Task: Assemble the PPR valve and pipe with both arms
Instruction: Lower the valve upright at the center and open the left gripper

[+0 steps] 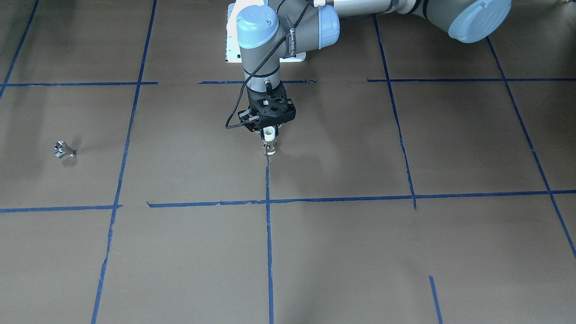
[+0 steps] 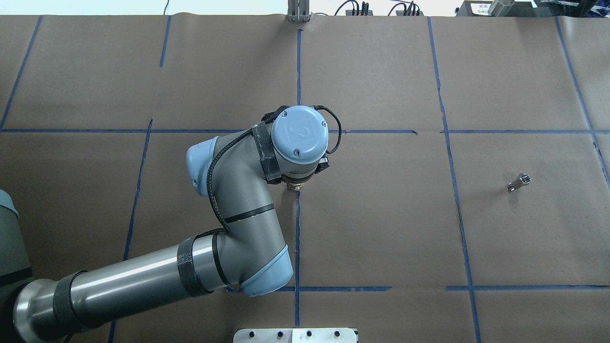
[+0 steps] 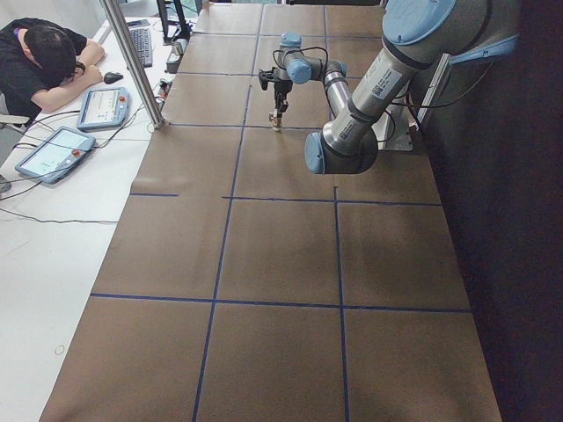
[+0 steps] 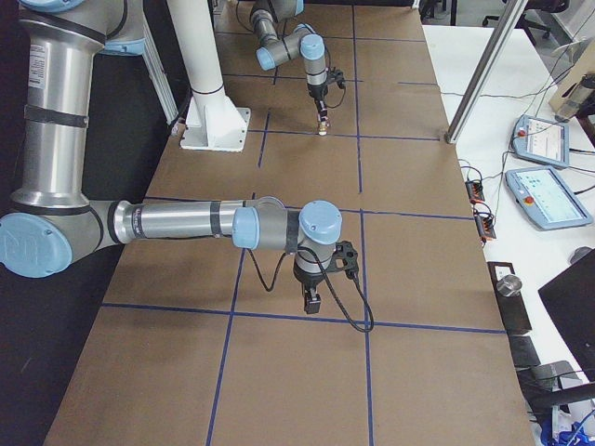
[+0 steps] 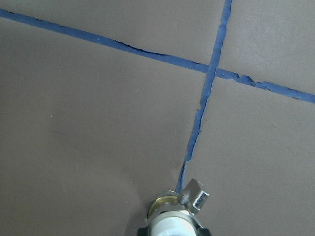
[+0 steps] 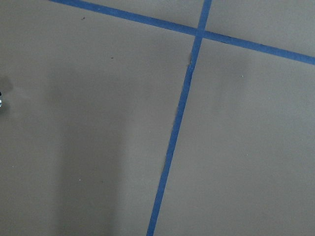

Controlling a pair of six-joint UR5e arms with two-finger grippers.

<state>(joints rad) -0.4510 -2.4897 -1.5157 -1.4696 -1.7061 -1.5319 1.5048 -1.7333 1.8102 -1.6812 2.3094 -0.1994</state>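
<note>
Left arm (image 1: 260,58) holding pipe (image 1: 269,140) (upright), valve (image 1: 65,150) apart

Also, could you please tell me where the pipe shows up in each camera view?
Front-facing: the pipe at centre, in the jaws of the left arm.
Overhead: pipe centre, peeking from under the left arm.
Exterior left: pipe top centre, far.
Exterior right: pipe top centre, far.
Left wrist: pipe bottom edge.
Right wrist: not in it.
Shared landmark: the blue tape line under it.

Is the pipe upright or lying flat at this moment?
Upright. The pipe stands vertically in the left gripper, white end gripped on top, metal end down on the table.
</note>
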